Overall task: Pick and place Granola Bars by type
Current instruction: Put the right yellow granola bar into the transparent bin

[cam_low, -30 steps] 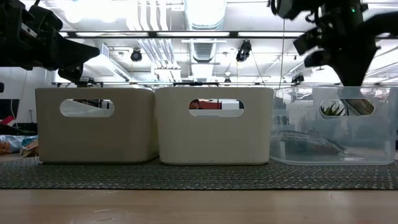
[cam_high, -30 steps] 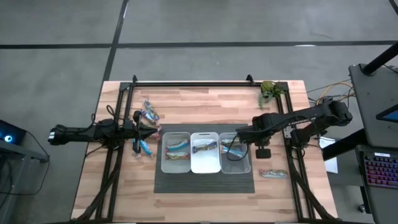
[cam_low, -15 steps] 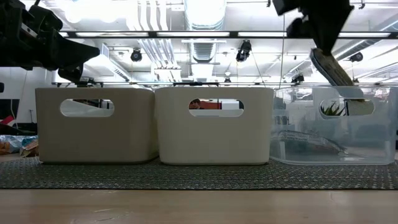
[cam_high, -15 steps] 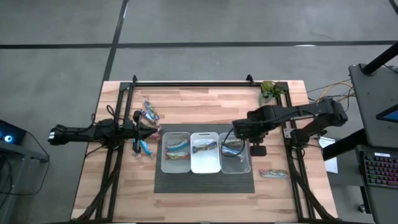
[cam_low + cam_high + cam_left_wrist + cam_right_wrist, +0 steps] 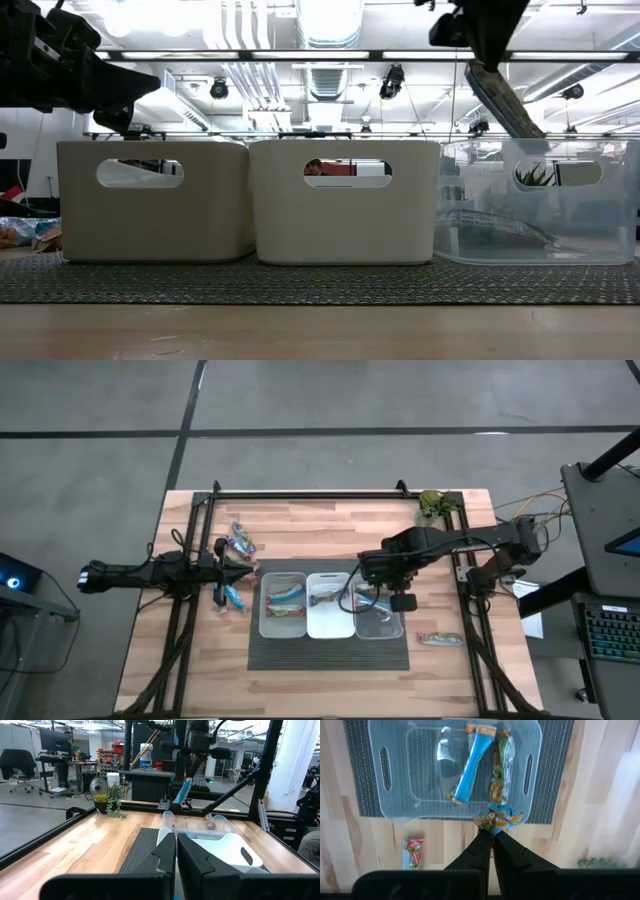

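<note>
My right gripper [image 5: 478, 62] [image 5: 491, 839] hangs above the bins, shut on a blue granola bar [image 5: 505, 100] [image 5: 182, 792]. It stands over the right side of the clear bin [image 5: 380, 628]. The clear bin holds a blue bar [image 5: 470, 765] and a greenish-tan bar [image 5: 502, 765]. Bars also lie in the left bin [image 5: 284, 598] and the middle bin. Loose bars lie on the table at the left [image 5: 240, 542] [image 5: 230, 597] and the right [image 5: 440, 639]. My left gripper [image 5: 250, 571] [image 5: 176, 845] is shut, level, left of the bins. My right gripper pinches the blue bar's crimped upper end [image 5: 495, 819] between its two fingers. The fingers come from above and point down. The bar hangs slanted below them [image 5: 520, 115], lifted clear of the bins.
The three bins stand side by side on a dark ribbed mat [image 5: 330, 652] at the table's middle. A green plant-like object [image 5: 432, 505] sits at the far right corner. A black frame runs along the table's sides and far edge.
My right gripper has risen from the right of the clear bin and gone toward the table's left, staying shut on the blue bar. The bar, earlier lower down beside the clear bin, now hangs slanted above the bins' rims.
</note>
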Controlling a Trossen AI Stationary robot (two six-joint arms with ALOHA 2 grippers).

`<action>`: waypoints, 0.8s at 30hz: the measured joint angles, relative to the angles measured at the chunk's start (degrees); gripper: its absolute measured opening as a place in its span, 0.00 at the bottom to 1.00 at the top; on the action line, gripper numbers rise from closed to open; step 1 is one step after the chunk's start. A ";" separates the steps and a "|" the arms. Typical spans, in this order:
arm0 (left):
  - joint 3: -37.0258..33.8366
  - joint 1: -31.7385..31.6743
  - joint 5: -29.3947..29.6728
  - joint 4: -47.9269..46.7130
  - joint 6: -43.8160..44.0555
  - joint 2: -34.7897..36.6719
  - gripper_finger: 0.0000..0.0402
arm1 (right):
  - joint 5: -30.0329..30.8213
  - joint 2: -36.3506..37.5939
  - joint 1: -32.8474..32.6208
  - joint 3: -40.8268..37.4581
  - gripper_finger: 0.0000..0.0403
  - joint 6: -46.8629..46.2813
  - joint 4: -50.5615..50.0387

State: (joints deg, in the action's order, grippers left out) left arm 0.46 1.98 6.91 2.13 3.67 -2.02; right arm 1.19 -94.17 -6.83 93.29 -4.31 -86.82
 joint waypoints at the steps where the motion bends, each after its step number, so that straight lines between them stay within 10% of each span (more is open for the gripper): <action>1: 0.01 0.00 0.01 0.00 0.00 0.00 0.00 | -0.03 -0.44 0.00 0.53 0.02 0.19 0.04; 24: 0.01 0.00 0.00 0.00 0.00 0.00 0.00 | -1.90 -11.91 0.25 7.20 0.02 0.45 -0.15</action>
State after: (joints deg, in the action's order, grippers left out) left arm 0.47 1.98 6.91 2.13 3.67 -2.02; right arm -0.71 -106.07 -6.58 100.49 -3.86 -86.97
